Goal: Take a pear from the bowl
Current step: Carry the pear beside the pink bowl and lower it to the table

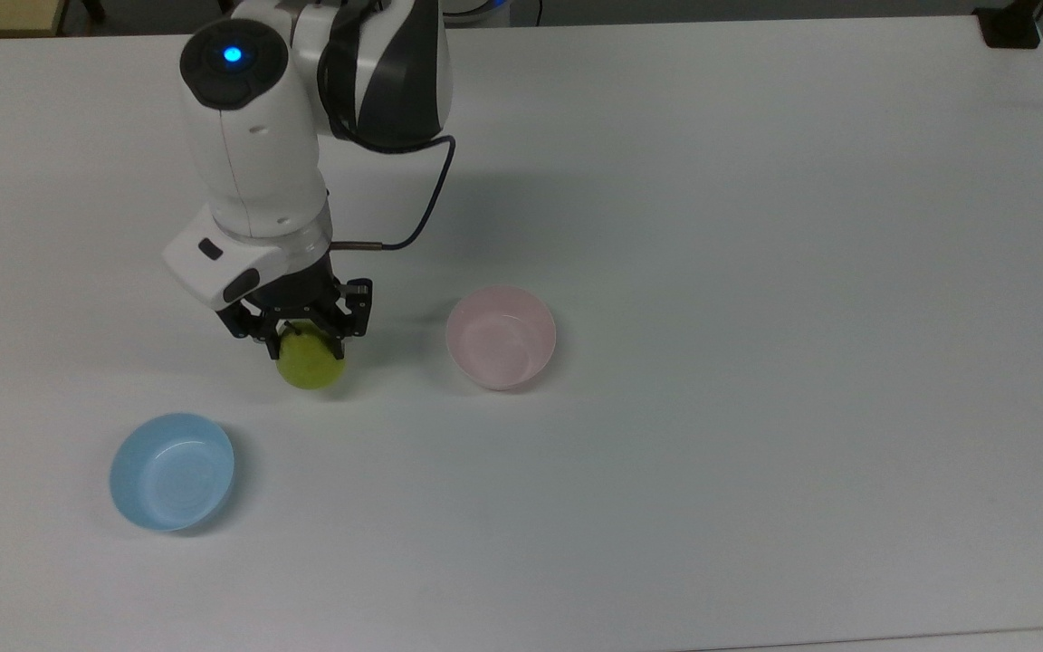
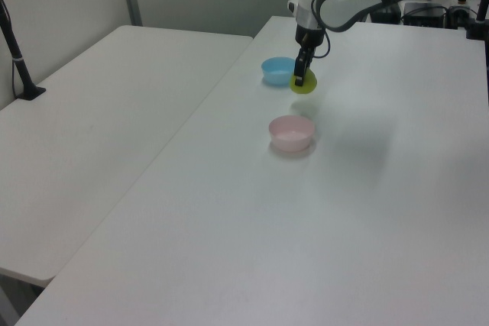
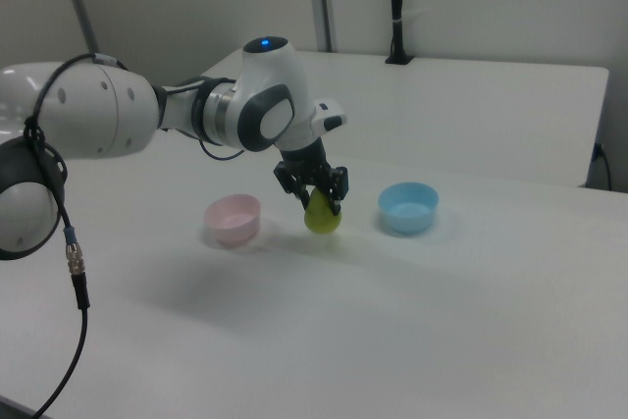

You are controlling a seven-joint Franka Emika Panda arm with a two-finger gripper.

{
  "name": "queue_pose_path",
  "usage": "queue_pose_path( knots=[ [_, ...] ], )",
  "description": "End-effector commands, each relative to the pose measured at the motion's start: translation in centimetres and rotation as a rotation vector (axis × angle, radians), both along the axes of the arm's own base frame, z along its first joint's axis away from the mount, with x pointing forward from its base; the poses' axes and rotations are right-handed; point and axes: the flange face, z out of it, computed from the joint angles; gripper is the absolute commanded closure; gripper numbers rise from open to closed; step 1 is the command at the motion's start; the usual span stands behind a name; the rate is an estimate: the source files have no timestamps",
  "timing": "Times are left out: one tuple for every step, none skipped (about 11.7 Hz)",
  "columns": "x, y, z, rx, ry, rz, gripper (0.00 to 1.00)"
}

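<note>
The white tabletop (image 1: 757, 272) carries everything, with wide bare room toward the top view's right edge and near edge. The arm (image 1: 254, 172) reaches in from the far edge, the top view's left of centre. Its gripper (image 1: 304, 342) points straight down, fingers closed on the upper part of the pear (image 1: 310, 365), whose long axis hangs roughly vertical, stem end up between the fingers. The pear is out of the bowl (image 1: 502, 337): it hangs low over the tabletop, between the pink bowl on the top view's right and the light blue bowl (image 1: 172, 471) nearer the front left corner, apart from both. The pickup looks done; any coming move has open tabletop around it, the two bowls being the only obstacles.
</note>
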Motion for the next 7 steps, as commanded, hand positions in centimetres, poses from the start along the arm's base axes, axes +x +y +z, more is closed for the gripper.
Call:
queue_pose_path(
  knots=[
    [0.5,0.0,-1.9,-0.016,-0.013,0.027,0.41],
    [0.5,0.0,-2.0,-0.015,-0.012,0.027,0.39],
    [0.5,0.0,-2.1,-0.015,-0.010,0.027,0.35],
    [0.5,0.0,-3.0,-0.014,0.000,0.026,0.34],
    [0.5,0.0,-3.2,-0.014,0.005,0.026,0.30],
    [0.5,0.0,-3.1,-0.013,0.003,0.021,0.22],
    [0.5,-0.1,-3.1,-0.013,0.003,0.018,0.15]
  ],
)
